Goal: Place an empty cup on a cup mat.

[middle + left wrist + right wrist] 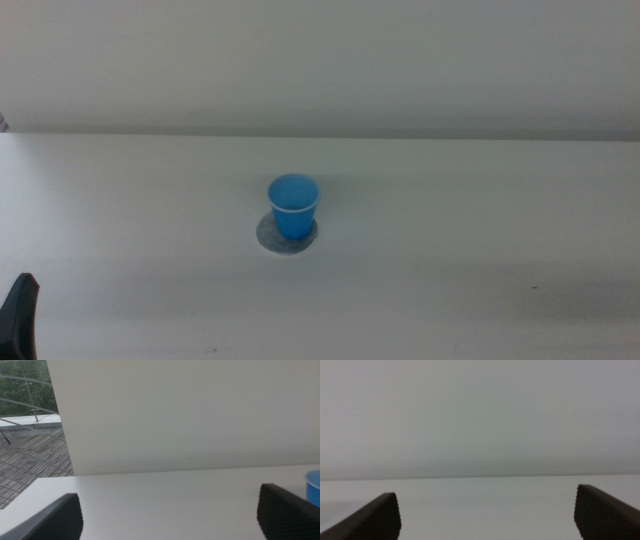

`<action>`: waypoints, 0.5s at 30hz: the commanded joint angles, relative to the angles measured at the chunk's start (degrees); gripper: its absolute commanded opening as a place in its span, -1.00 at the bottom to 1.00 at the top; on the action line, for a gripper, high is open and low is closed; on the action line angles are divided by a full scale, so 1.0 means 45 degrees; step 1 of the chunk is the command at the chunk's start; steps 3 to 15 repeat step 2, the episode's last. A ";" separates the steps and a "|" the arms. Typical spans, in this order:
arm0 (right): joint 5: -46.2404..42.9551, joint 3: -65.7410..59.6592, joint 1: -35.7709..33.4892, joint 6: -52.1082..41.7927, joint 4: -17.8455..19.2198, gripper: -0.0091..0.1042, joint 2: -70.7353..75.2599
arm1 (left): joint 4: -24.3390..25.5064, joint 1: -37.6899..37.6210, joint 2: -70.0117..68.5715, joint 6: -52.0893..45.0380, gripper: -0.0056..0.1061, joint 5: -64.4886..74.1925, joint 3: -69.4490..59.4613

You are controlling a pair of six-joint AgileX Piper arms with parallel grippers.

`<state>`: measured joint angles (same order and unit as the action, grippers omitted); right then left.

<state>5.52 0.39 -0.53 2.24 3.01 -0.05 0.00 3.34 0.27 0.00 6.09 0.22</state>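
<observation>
The blue cup (293, 206) with a thin white rim stands upright on the round mottled grey cup mat (271, 236) at the middle of the white table. Its inside is blue and holds nothing. The cup's edge also shows in the left wrist view (313, 484). My left gripper (170, 515) is open and empty, low at the table's near left; part of it shows in the middle view (20, 312). My right gripper (490, 515) is open and empty, out of the middle view, facing the bare table and wall.
The white table (480, 250) runs back to a plain white wall (400, 60). In the left wrist view the table's left end gives way to a grey tiled floor (25, 460) past the wall's edge.
</observation>
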 commanded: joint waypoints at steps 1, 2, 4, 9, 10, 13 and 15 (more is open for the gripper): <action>-0.0100 -0.0577 0.0101 -0.0124 -0.0068 0.80 0.0469 | 0.0000 -0.0107 -0.0512 0.0000 0.78 -0.0149 -0.0523; -0.0100 -0.0577 0.0101 -0.0124 -0.0068 0.80 0.0469 | 0.0000 -0.0107 -0.0512 0.0000 0.78 -0.0149 -0.0523; -0.0100 -0.0577 0.0101 -0.0124 -0.0068 0.80 0.0469 | 0.0000 -0.0107 -0.0512 0.0000 0.78 -0.0149 -0.0523; -0.0100 -0.0577 0.0101 -0.0124 -0.0068 0.80 0.0469 | 0.0000 -0.0107 -0.0512 0.0000 0.78 -0.0149 -0.0523; -0.0100 -0.0577 0.0101 -0.0124 -0.0068 0.80 0.0469 | 0.0000 -0.0107 -0.0512 0.0000 0.78 -0.0149 -0.0523; -0.0100 -0.0577 0.0101 -0.0124 -0.0068 0.80 0.0469 | 0.0000 -0.0107 -0.0512 0.0000 0.78 -0.0149 -0.0523; -0.0100 -0.0577 0.0101 -0.0124 -0.0068 0.80 0.0469 | 0.0000 -0.0107 -0.0512 0.0000 0.78 -0.0149 -0.0523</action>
